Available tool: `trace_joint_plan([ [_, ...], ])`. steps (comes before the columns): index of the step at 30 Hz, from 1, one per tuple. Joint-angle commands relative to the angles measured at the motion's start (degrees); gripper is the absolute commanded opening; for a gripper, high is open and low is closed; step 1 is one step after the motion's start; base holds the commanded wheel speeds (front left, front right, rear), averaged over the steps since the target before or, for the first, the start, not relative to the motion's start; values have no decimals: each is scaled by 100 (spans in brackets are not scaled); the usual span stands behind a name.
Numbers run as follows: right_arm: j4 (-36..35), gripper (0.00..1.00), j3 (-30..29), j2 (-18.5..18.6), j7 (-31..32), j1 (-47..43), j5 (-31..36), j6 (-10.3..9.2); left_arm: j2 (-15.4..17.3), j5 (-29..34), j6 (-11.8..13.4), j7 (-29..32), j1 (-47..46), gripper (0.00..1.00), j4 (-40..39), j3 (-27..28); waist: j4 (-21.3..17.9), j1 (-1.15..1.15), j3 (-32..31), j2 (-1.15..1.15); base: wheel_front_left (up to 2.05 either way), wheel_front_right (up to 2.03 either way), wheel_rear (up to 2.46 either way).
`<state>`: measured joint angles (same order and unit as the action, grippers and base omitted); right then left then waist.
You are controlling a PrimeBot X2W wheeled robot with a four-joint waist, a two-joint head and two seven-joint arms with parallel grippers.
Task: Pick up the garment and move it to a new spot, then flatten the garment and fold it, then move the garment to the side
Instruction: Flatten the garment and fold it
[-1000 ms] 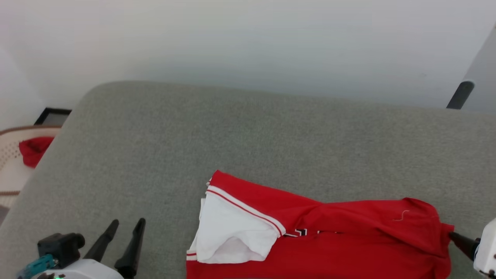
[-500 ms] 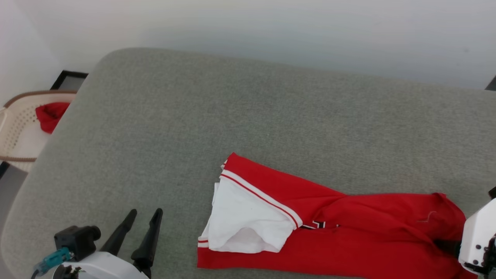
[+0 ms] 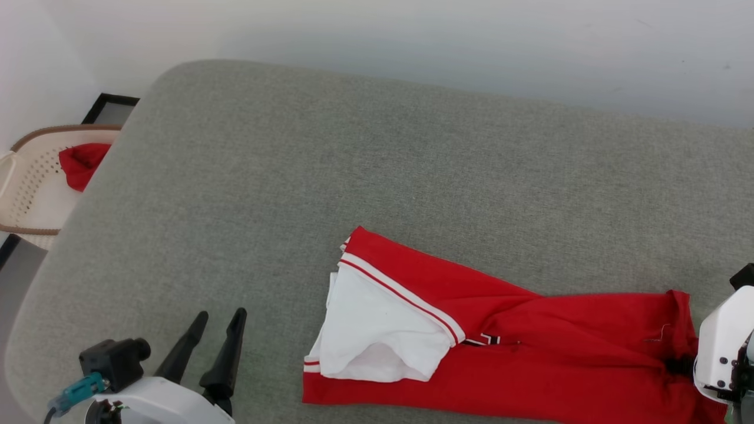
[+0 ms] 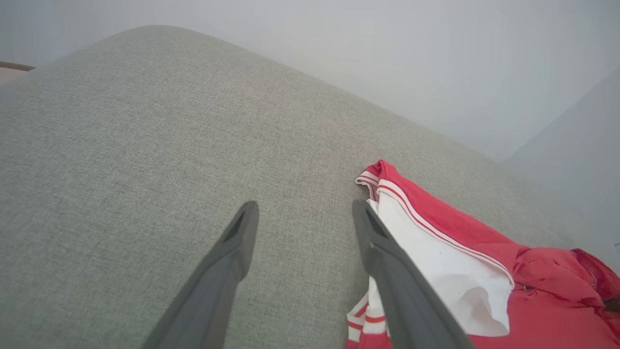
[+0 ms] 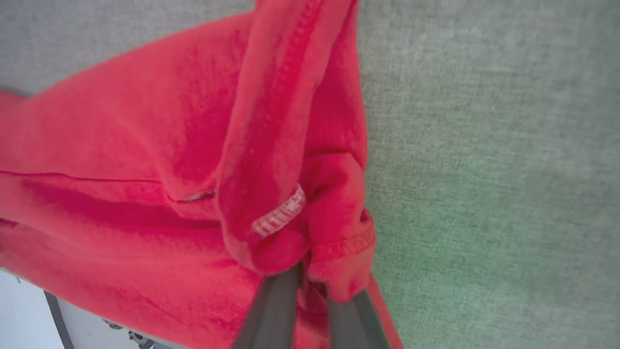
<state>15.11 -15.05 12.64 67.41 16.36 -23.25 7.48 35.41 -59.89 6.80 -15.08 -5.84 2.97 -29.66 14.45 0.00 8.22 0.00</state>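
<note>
The garment (image 3: 530, 353), a red shirt with a white sleeve and striped trim, lies crumpled lengthwise on the grey cushion (image 3: 353, 165) near its front edge. My right gripper (image 3: 677, 365) is at the shirt's right end. In the right wrist view its fingers (image 5: 271, 310) stand close together with a bunched fold of the red hem (image 5: 334, 252) pinched between them. My left gripper (image 3: 212, 341) is open at the lower left, just left of the white sleeve (image 4: 450, 271). Nothing lies between the left gripper's fingertips (image 4: 302, 208). Part of the black number peeks out at a fold (image 3: 483, 340).
A cream perforated basket (image 3: 29, 182) stands off the cushion's left edge with a small red cloth scrap (image 3: 79, 165) in it. A dark frame (image 3: 109, 109) lies on the floor behind it. A pale wall runs along the back. Bare cushion stretches behind the shirt.
The head camera has shifted, so the whole picture has slid. My right gripper has moved onto the shirt's right end and closed on its hem. The left gripper stays open.
</note>
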Motion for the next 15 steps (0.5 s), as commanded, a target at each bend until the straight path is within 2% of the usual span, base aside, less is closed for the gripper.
trace_joint_plan([
  [1, 85, 0, 23, -6, -67, 52, -61, 2, -35, 55, -30, -6, 32, 100, 9, 48, -17, 0, -1, 0, 0, 0, 0],
  [15, 442, 0, -170, 532, -539, 171, -70, -1, -224, 314, -165, -6, 343, 100, -16, 426, -220, 0, -251, 0, 0, 0, 0],
])
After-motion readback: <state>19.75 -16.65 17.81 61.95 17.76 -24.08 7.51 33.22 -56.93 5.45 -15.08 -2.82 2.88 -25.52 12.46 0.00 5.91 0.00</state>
